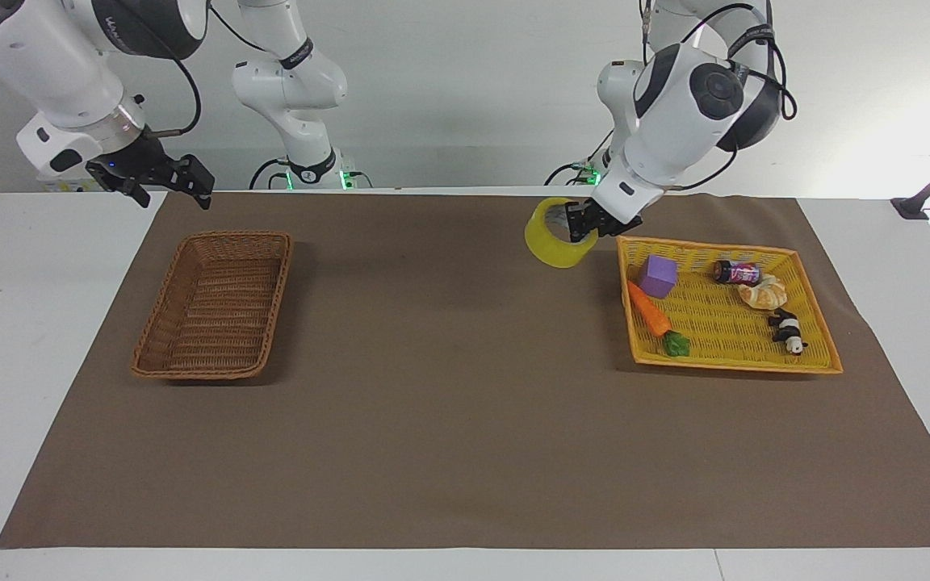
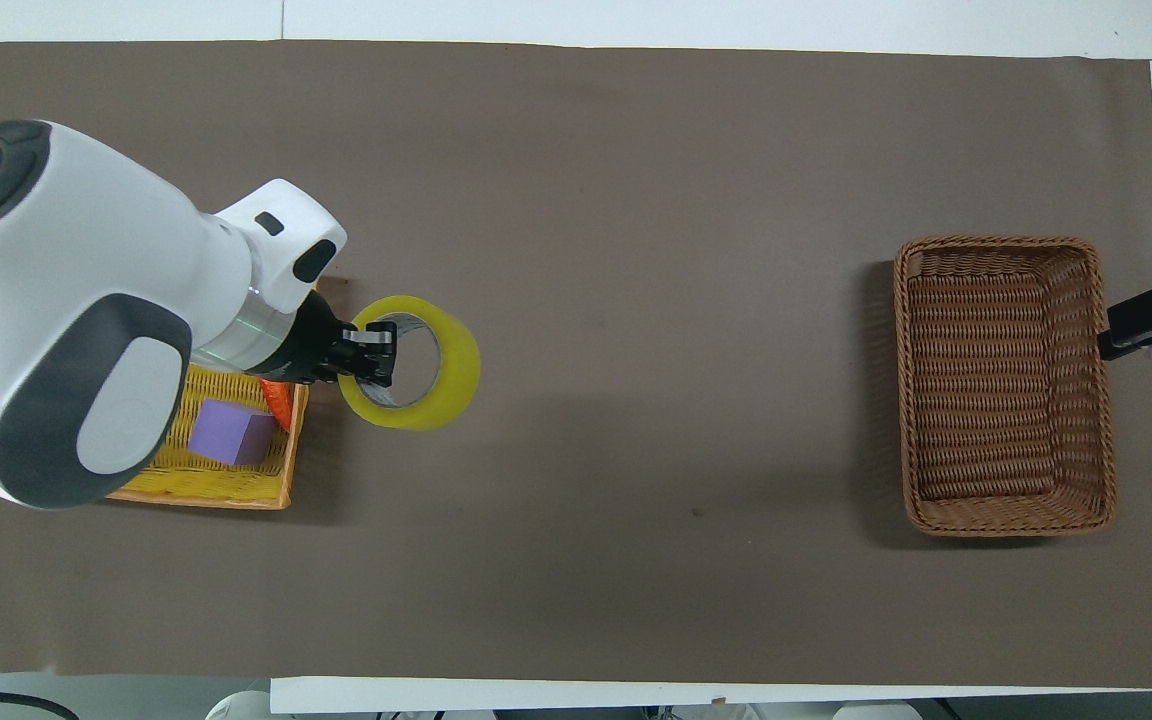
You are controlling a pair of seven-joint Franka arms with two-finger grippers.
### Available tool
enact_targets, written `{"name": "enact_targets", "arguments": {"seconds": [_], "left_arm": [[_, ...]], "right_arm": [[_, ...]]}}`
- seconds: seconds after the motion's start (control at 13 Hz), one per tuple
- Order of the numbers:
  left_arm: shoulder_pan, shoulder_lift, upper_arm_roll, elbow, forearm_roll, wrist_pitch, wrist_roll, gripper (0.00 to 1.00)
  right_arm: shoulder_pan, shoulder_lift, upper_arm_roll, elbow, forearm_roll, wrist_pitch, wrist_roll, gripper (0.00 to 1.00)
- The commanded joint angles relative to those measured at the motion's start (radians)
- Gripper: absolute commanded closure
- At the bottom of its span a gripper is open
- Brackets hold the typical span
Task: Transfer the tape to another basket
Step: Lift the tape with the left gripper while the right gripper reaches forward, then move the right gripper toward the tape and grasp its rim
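Brown paper over a white tabletop (image 1: 449, 420), pale wall past the arm bases. Left pincer (image 1: 580, 223) clamped shut on the wall of the tape (image 1: 554, 236), one finger inside the core and one outside, roll carried in the air over bare paper just off the yellow tray (image 1: 735, 339), toward the right arm's end of it. Same hold seen from overhead, tape (image 2: 426, 385) hanging out past the fingertips. Basket (image 1: 215, 303) well apart at the right arm's end, nothing in it; right pincer (image 1: 170, 184) waiting with jaws wide over the tabletop's edge near the basket's corner. Purple block (image 1: 657, 276), carrot (image 1: 647, 310), can (image 1: 735, 271), croissant (image 1: 764, 292) and small panda toy (image 1: 788, 329) left in the tray. Likely risks: grip on one thin wall only, so a quick swing could let the roll pivot or slide out short of the basket; long reach across, perhaps calling for a handover, where release before the other pincer has hold would drop it; release too high could bounce it over the wicker rim.
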Motion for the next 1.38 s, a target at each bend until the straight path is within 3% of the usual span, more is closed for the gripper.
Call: {"name": "enact_targets", "arguments": {"seconds": [0.0,0.15,0.38,0.54,0.85,1.08,1.31], "left_arm": [[-0.010,-0.023,0.019,-0.024,-0.077,0.019,-0.081,1.00],[-0.034,-0.023,0.016,-0.019,-0.102,0.014,-0.109,0.99],[-0.071,-0.031,0.014,-0.027,-0.102,0.016,-0.129,0.99],[-0.087,-0.033,0.014,-0.027,-0.100,0.014,-0.134,0.99],[-0.087,-0.034,0.014,-0.026,-0.100,0.018,-0.137,0.98],[-0.087,-0.034,0.015,-0.029,-0.100,0.014,-0.136,0.98],[-0.081,-0.036,0.015,-0.032,-0.102,0.013,-0.134,0.98]], "right_arm": [[-0.021,-0.024,0.004,-0.028,-0.009,0.018,-0.037,0.00],[-0.021,-0.026,0.006,-0.026,0.127,0.021,-0.174,0.00],[0.014,-0.027,0.015,-0.052,0.389,0.046,-0.172,0.00],[0.045,-0.046,0.015,-0.133,0.599,0.085,-0.101,0.00],[0.207,-0.060,0.020,-0.333,0.931,0.411,-0.048,0.00],[0.365,-0.020,0.021,-0.377,1.088,0.533,-0.027,0.00],[0.458,-0.017,0.021,-0.439,1.265,0.645,0.033,0.00]]}}
